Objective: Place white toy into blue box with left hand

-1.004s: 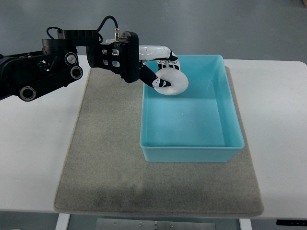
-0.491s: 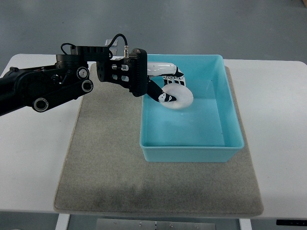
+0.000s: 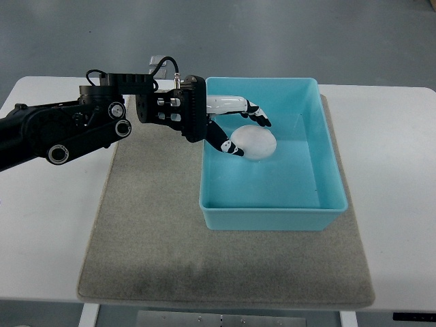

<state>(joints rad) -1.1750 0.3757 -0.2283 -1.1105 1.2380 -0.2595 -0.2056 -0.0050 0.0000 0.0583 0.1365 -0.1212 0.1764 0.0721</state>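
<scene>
The white toy [image 3: 257, 142], round and smooth, lies on the floor of the blue box [image 3: 272, 211] near its far left corner. My left hand [image 3: 240, 128] reaches over the box's left wall from the picture's left. Its fingers [image 3: 257, 114] are spread above and beside the toy, and the thumb sits just left of it. The hand is open and no longer grips the toy. My right arm does not show.
The blue box stands on a grey mat [image 3: 150, 225] on a white table [image 3: 48, 225]. The black forearm [image 3: 82, 126] stretches across the mat's far left corner. Grey floor lies beyond the table's far edge.
The left hand carried the toy down and a little right into the box, then spread its fingers and let it go; the toy now rests on the box floor.
</scene>
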